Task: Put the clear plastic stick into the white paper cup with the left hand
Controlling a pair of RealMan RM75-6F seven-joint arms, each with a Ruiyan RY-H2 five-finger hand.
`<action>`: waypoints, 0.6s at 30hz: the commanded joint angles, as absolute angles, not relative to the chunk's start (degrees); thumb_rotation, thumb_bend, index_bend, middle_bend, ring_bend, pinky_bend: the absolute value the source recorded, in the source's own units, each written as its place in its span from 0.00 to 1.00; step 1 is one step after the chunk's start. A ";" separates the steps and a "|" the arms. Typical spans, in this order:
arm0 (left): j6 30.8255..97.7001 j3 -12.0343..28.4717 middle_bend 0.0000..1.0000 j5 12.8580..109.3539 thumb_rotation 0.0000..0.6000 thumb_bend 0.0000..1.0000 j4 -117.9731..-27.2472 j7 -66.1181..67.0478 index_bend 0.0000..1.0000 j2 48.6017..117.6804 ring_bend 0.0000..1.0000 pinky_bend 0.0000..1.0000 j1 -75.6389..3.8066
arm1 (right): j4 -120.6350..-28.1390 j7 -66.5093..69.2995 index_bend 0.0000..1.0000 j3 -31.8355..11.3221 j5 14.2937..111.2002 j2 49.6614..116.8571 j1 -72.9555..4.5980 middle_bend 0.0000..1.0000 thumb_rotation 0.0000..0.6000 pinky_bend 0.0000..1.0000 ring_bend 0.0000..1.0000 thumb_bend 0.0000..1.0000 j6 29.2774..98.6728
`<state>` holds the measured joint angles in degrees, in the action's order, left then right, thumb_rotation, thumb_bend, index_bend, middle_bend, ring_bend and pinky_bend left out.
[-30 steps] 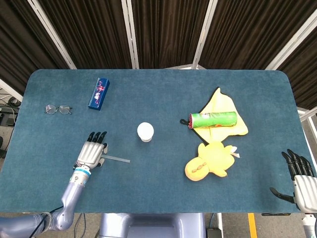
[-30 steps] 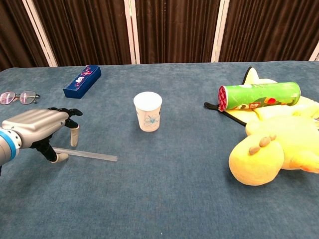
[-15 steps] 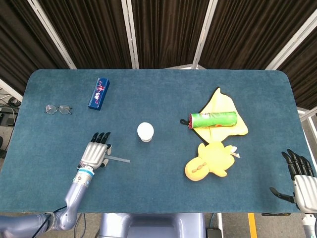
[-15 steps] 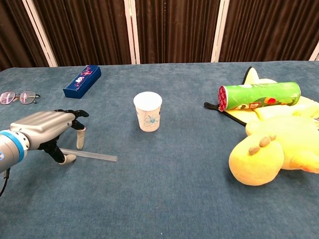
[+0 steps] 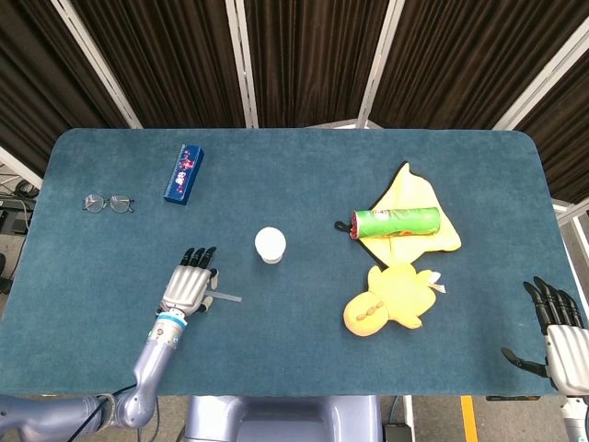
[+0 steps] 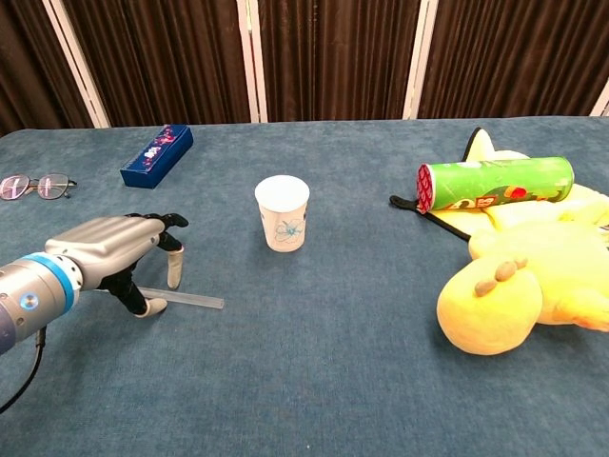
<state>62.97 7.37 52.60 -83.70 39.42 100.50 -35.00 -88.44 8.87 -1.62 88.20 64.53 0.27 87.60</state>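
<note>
Stick (image 6: 186, 301) lies flat on the worktop (image 6: 314, 381) — left hand (image 6: 122, 249) open over it, holding nothing — fingers may slip off.

Dark curtains (image 5: 304, 55) behind a blue table (image 5: 304, 368)
</note>
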 commanded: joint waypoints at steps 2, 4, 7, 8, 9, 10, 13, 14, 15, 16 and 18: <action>63.33 7.41 0.00 52.58 1.00 0.35 -83.45 39.80 0.51 101.26 0.00 0.00 -35.29 | -88.41 8.92 0.00 -1.61 88.21 64.53 0.27 0.00 1.00 0.00 0.00 0.08 87.59; 63.59 7.48 0.00 52.69 1.00 0.35 -83.48 39.75 0.51 101.84 0.00 0.00 -35.39 | -88.38 8.96 0.00 -1.60 88.21 64.53 0.27 0.00 1.00 0.00 0.00 0.08 87.59; 63.64 7.43 0.00 52.66 1.00 0.35 -83.48 39.93 0.51 102.26 0.00 0.00 -35.55 | -88.38 9.00 0.00 -1.60 88.23 64.52 0.25 0.00 1.00 0.00 0.00 0.08 87.58; 63.65 7.42 0.00 52.61 1.00 0.35 -83.47 40.00 0.51 102.38 0.00 0.00 -35.59 | -88.38 9.01 0.00 -1.60 88.23 64.51 0.25 0.00 1.00 0.00 0.00 0.08 87.57; 63.69 7.42 0.00 52.53 1.00 0.36 -83.46 40.07 0.51 102.56 0.00 0.00 -35.63 | -88.37 9.03 0.00 -1.59 88.24 64.50 0.25 0.00 1.00 0.00 0.00 0.08 87.57; 63.77 7.42 0.00 52.45 1.00 0.37 -83.47 40.10 0.52 102.70 0.00 0.00 -35.63 | -88.36 9.06 0.00 -1.58 88.24 64.50 0.26 0.00 1.00 0.00 0.00 0.08 87.57; 64.11 7.28 0.00 52.63 1.00 0.41 -83.51 39.98 0.53 102.99 0.00 0.00 -35.57 | -88.34 9.09 0.00 -1.57 88.25 64.50 0.25 0.00 1.00 0.00 0.00 0.08 87.57; 64.20 7.26 0.00 52.73 1.00 0.41 -83.53 39.89 0.53 103.02 0.00 0.00 -35.54 | -88.34 9.09 0.00 -1.58 88.25 64.50 0.25 0.00 1.00 0.00 0.00 0.08 87.57; 64.31 7.28 0.00 52.82 1.00 0.41 -83.61 39.74 0.54 103.04 0.00 0.00 -35.50 | -88.34 9.09 0.00 -1.58 88.25 64.49 0.25 0.00 1.00 0.00 0.00 0.08 87.57; 64.36 7.29 0.00 52.86 1.00 0.41 -83.67 39.66 0.54 103.04 0.00 0.00 -35.47 | -88.35 9.09 0.00 -1.57 88.26 64.49 0.25 0.00 1.00 0.00 0.00 0.08 87.57; 64.61 7.24 0.00 53.17 1.00 0.41 -83.87 39.45 0.54 102.89 0.00 0.00 -35.38 | -88.37 9.05 0.00 -1.57 88.25 64.50 0.25 0.00 1.00 0.00 0.00 0.07 87.58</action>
<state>64.52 7.27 53.06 -83.80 39.51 102.96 -35.41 -88.37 9.05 -1.57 88.25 64.50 0.25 87.58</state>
